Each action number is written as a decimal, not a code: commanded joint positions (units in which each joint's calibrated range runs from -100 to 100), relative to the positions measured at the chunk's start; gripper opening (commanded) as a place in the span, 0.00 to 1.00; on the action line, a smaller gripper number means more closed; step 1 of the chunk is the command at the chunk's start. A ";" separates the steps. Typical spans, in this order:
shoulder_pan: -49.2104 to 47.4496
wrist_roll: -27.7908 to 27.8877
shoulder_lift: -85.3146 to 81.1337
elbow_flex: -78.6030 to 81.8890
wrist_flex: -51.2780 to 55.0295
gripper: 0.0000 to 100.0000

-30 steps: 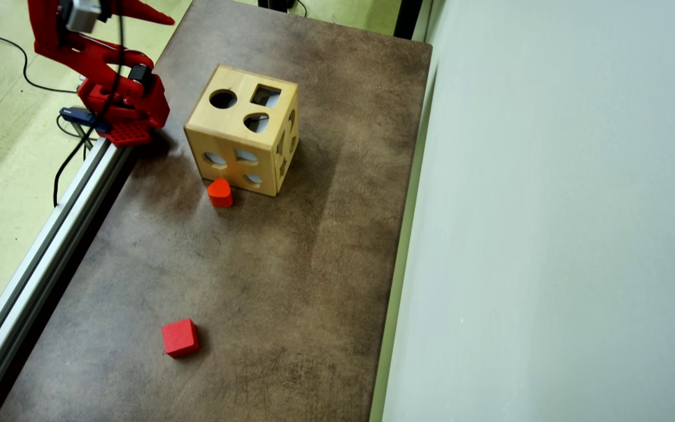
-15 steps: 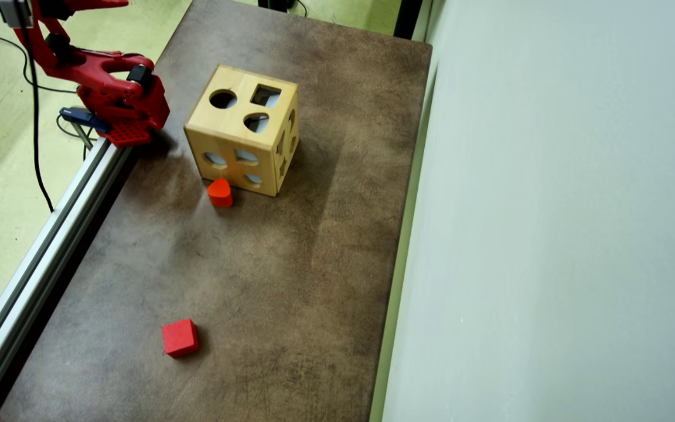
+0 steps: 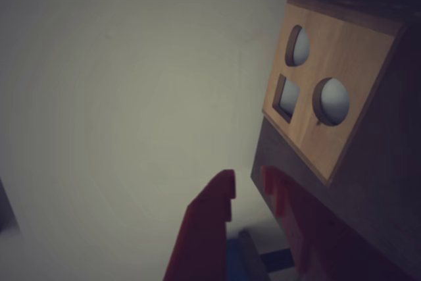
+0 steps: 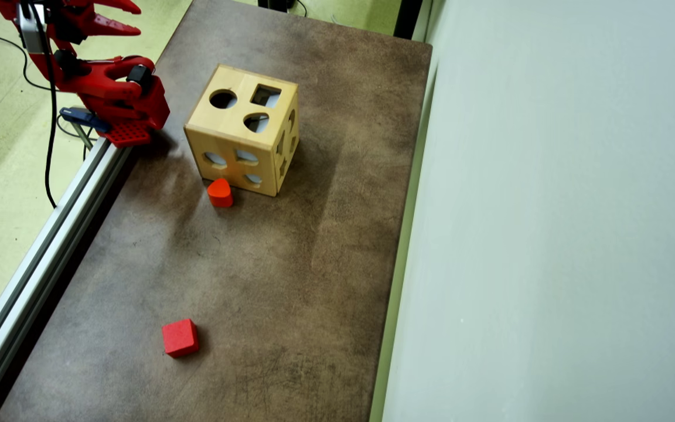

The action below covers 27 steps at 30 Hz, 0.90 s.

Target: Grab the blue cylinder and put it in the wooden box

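1. Looking through the wrist view, the red two-finger claw point(image 3: 248, 192) is spread a little and pinches nothing. The big light-wood box with shape holes point(image 3: 335, 64) sits ahead, tilted in this view. No blue round block shows.

2. Seen from the overhead view, the claw point(image 4: 132, 17) is up in the far left corner, off the brown table point(image 4: 290, 281). The box point(image 4: 233, 126) stands on the table, with an orange-red rounded block point(image 4: 220, 193) just beside it and a red cube point(image 4: 180, 338) well apart. The blue block is nowhere on the table, so I think it is already inside the box and the job looks done. Next, the arm just needs to rest.
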 commanded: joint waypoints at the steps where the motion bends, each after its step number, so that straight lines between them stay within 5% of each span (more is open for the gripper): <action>1: 0.32 -0.10 0.26 0.13 0.49 0.01; 27: -0.13 0.15 0.18 0.94 -0.15 0.02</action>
